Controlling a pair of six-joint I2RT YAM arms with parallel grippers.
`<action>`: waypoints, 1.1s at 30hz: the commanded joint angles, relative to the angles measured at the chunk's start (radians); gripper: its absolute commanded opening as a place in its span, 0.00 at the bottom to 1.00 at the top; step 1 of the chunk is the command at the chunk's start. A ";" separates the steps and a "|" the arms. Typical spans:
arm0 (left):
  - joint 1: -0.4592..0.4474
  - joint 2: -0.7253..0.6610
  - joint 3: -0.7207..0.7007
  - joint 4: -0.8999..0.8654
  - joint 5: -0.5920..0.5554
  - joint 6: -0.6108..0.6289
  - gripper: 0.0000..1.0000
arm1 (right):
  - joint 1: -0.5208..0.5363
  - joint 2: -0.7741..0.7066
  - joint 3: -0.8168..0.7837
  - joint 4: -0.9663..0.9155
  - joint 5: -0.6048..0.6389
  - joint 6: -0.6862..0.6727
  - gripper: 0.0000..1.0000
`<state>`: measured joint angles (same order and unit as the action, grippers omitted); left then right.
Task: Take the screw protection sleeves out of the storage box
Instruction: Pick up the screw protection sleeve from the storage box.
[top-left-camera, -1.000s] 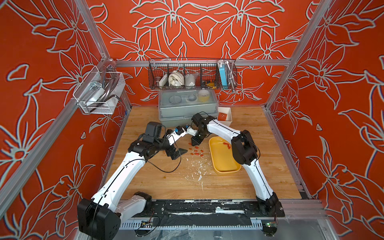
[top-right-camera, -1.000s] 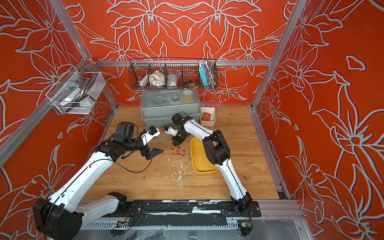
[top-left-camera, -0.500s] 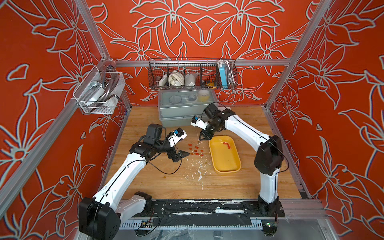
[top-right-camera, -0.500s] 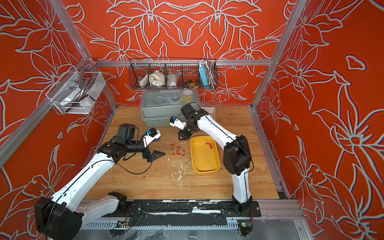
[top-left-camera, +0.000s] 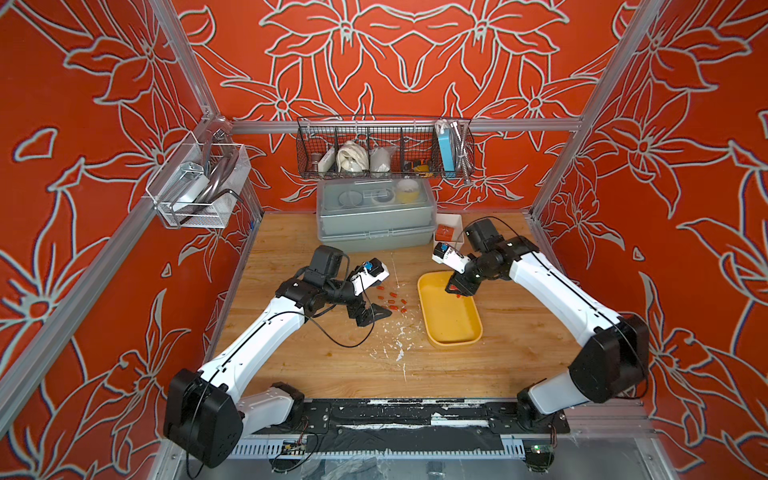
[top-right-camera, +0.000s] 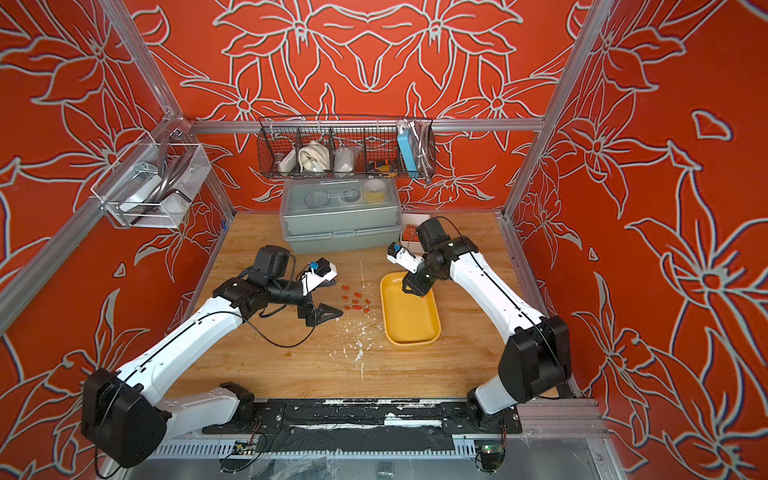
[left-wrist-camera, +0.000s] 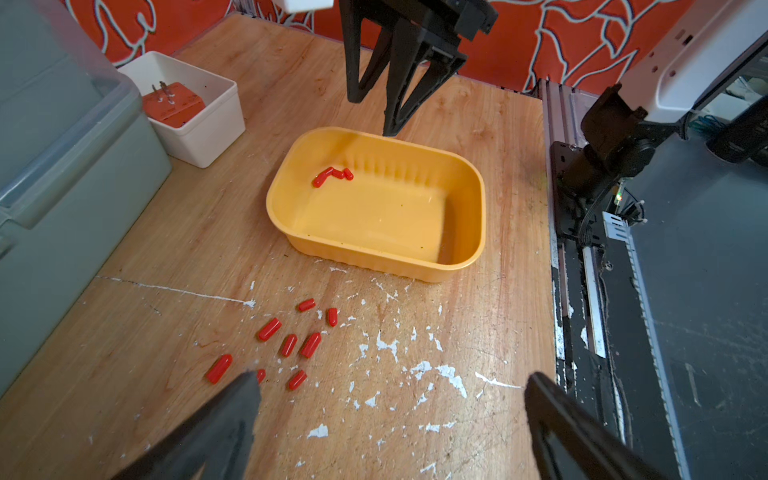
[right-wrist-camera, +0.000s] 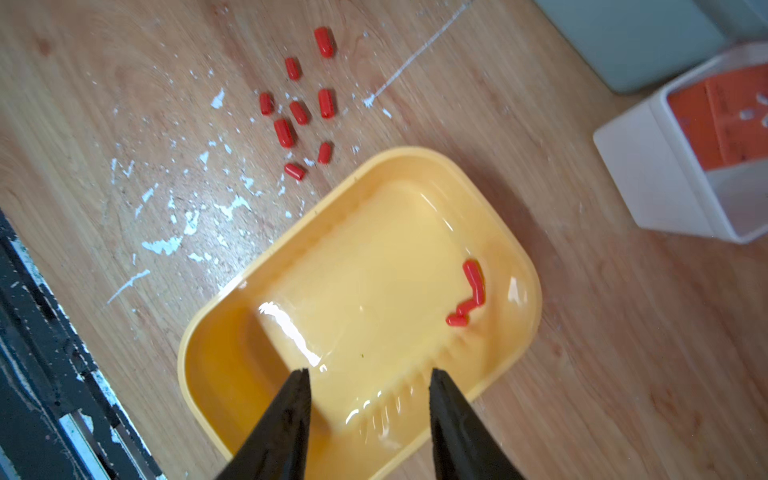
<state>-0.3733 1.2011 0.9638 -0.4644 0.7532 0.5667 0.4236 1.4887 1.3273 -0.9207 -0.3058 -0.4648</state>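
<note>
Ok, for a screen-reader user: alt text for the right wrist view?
The open right gripper hovers over the yellow storage box, which holds a cluster of red screw protection sleeves. Eight more lie on the table beside it.

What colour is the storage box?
The storage box is mustard yellow, clearest in the left wrist view.

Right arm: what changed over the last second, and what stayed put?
The right gripper swung from above the sleeves on the table across to the far end of the storage box, near the sleeves inside. Its fingers now stand apart, empty. The left gripper, open, shifted a little to the right. The box and both sleeve groups stayed put.
</note>
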 joint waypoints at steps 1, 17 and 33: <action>-0.029 0.022 0.038 -0.070 -0.028 0.046 0.98 | -0.016 -0.057 -0.072 0.034 0.083 -0.037 0.50; -0.126 0.162 0.075 0.040 -0.025 0.020 0.98 | -0.041 -0.160 -0.249 0.218 0.085 -0.024 0.68; -0.136 0.122 -0.003 0.101 -0.028 0.058 0.98 | -0.038 0.008 -0.233 0.334 0.185 -0.110 0.54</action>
<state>-0.5049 1.3586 0.9703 -0.3748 0.7170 0.6029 0.3904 1.4475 1.0683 -0.6090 -0.1799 -0.5465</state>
